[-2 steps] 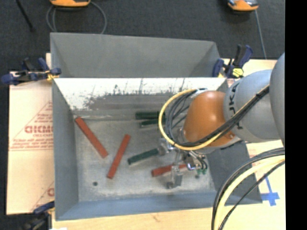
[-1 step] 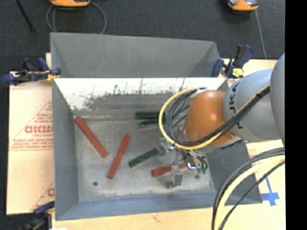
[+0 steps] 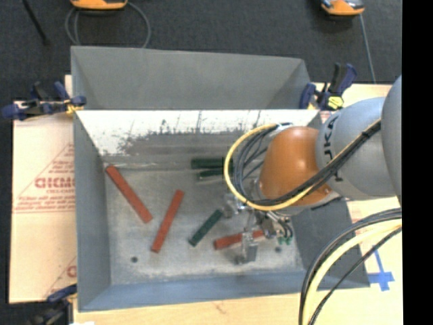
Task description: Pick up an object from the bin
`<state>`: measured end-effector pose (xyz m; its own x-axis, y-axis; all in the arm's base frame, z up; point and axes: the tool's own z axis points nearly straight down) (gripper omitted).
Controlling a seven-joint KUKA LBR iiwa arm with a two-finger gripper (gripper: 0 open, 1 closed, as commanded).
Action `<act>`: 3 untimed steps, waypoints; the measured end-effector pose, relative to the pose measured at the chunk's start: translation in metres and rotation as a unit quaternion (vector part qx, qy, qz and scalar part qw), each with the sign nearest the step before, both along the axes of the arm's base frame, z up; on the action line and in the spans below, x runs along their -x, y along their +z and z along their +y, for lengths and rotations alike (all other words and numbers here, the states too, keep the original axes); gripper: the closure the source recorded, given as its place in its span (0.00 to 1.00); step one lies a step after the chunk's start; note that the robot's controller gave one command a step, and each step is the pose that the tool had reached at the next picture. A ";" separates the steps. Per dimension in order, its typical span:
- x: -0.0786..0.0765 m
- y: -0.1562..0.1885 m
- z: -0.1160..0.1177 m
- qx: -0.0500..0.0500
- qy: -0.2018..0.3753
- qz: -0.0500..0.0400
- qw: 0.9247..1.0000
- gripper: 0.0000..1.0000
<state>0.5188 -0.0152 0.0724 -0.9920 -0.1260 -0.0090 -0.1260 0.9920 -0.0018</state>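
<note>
So the arm [image 3: 369,147] is a fat, rounded tube in light silvery grey, with black lettering [image 3: 330,146] printed on the shell near the wrist. The wrist itself sits under a glossy orange cover [image 3: 289,166], kind of egg shaped. A yellow cable [image 3: 228,164] and a few black ones loop round that cover in a bundle. More black and pale yellow cables [image 3: 342,259] curve past lower down.

The grey metal bin [image 3: 91,208] holds two long red bars, one at left [image 3: 128,195] and one beside it [image 3: 167,220]. A short red bar [image 3: 226,242] lies front right. A dark green bar [image 3: 205,227] lies mid-floor, and a green pair [image 3: 210,168] lies by the back wall.
</note>
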 end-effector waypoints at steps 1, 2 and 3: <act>-0.002 0.000 -0.001 0.000 0.000 0.000 1.000 0.00; -0.001 0.000 -0.001 0.000 0.000 0.000 1.000 1.00; -0.003 0.007 -0.001 0.000 0.000 0.000 1.000 1.00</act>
<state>0.5218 -0.0164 0.0796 -0.9920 -0.1255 -0.0097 -0.1255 0.9921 -0.0023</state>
